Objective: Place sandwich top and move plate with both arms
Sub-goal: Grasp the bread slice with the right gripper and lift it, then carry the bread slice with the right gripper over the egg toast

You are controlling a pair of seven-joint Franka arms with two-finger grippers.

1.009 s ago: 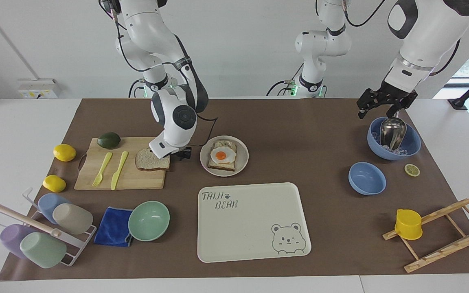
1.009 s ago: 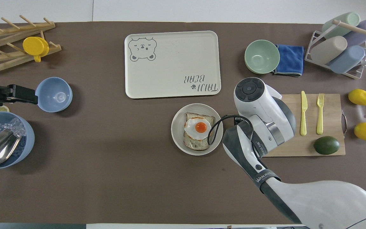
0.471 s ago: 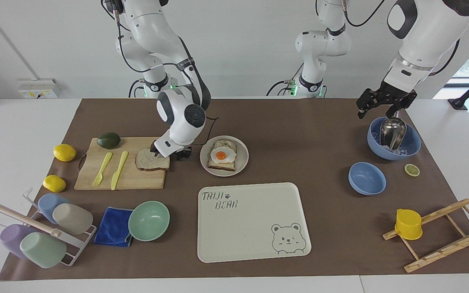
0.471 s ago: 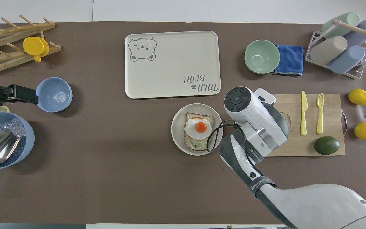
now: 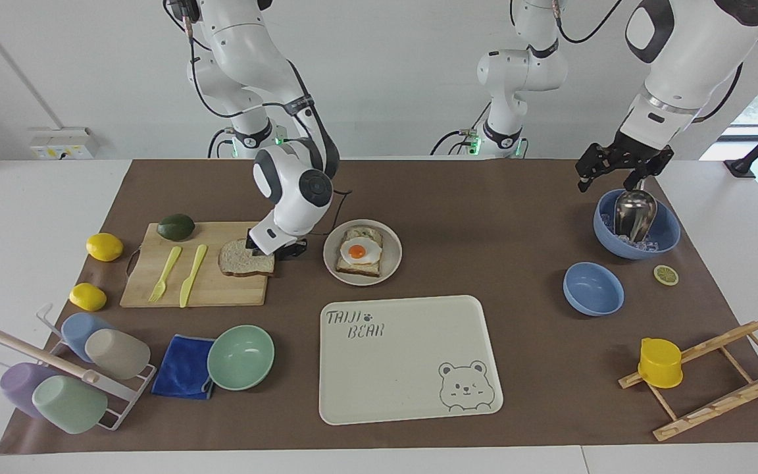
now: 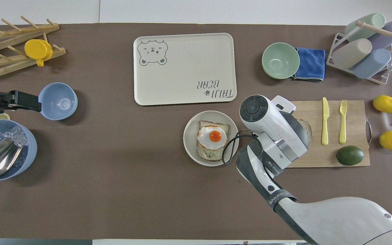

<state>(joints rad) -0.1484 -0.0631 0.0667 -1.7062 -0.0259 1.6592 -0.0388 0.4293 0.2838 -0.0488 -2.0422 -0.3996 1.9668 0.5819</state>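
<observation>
The sandwich top (image 5: 244, 261), a plain bread slice, lies flat on the wooden cutting board (image 5: 201, 289). My right gripper (image 5: 276, 251) is down at the slice's edge nearest the plate. In the overhead view the right arm's wrist covers the gripper and most of the slice; only a sliver of the sandwich top (image 6: 307, 127) shows. The small round plate (image 5: 392, 264) sits beside the board and holds an egg-topped toast (image 5: 359, 253). The plate (image 6: 190, 136) also shows in the overhead view. My left gripper (image 5: 620, 172) waits above a blue bowl of ice (image 5: 668, 232).
A cream bear tray (image 5: 412, 368) lies farther from the robots than the plate. A yellow fork and knife (image 5: 181, 273) and an avocado (image 5: 176, 226) are on the board. A mint bowl (image 5: 241, 357), blue cloth, lemons, cup rack, small blue bowl (image 5: 593, 288) and wooden rack surround them.
The right arm's wrist turned and shifted toward the plate while its gripper stayed low at the bread's edge. The bread has not moved. The left arm stayed still.
</observation>
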